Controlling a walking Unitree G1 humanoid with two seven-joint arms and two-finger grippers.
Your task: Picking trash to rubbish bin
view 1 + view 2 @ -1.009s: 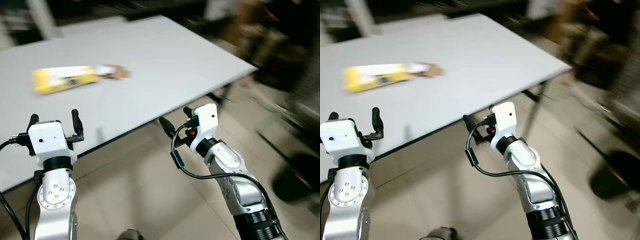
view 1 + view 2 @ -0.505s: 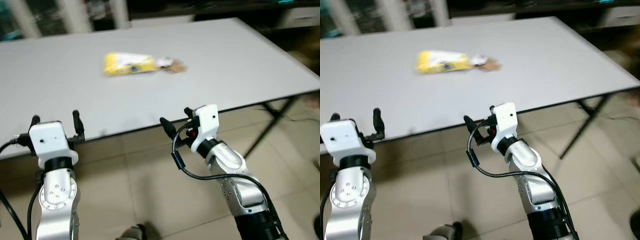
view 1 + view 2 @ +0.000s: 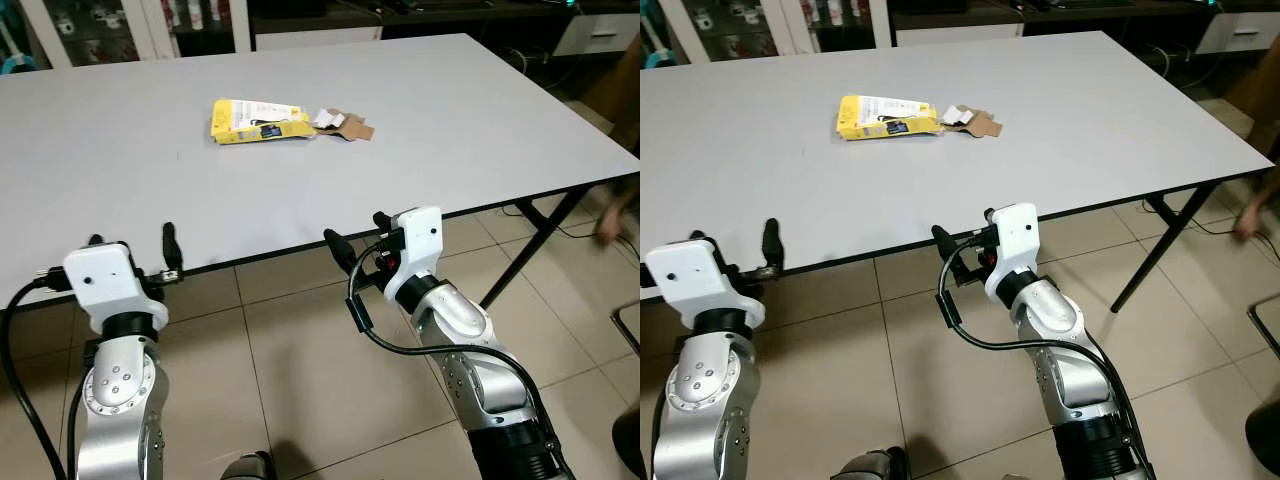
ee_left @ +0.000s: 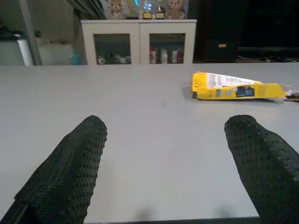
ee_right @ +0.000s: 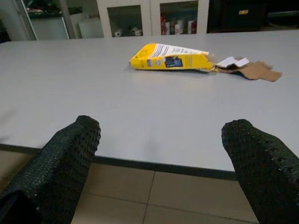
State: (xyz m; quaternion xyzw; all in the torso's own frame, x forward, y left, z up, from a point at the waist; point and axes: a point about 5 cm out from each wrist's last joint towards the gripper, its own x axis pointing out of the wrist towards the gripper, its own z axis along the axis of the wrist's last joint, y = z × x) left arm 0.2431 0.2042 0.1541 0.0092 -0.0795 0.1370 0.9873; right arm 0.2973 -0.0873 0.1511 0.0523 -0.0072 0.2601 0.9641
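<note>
Head views: yellow packet (image 3: pixel 255 120) lies flat well onto the white surface (image 3: pixel 470 120), far from the near edge, with torn cardboard scraps (image 3: pixel 345 125) just beside it on the robot's right. Left end effector (image 3: pixel 130 255) and right end effector (image 3: pixel 352 238) both hover at the near edge, fingers spread wide, holding nothing. A person's foot (image 3: pixel 612 222) shows by the surface's right corner

Left wrist view: fingers (image 4: pixel 70 168) wide apart, surface edge just under them, packet (image 4: pixel 236 88) well ahead and off to one side of the gap

Right wrist view: fingers (image 5: pixel 60 163) wide apart, packet (image 5: pixel 170 58) ahead and roughly between them, scraps (image 5: pixel 247 70) next to it

Risks, as judged:
- Reach: trash sits deep on the surface; an arm stretching from here likely falls short, or the torso bumps the edge while leaning in
- Flat packet on a smooth top: fingers coming down on it may skid it away instead of pinching it
- Scraps are thin and loose, so a grab at the packet may scatter them, or they get left behind
- No bin seen in these views, so the carry path is unknown
- Person nearby on the right: a swing of the right arm or a turn that way could come too close
</note>
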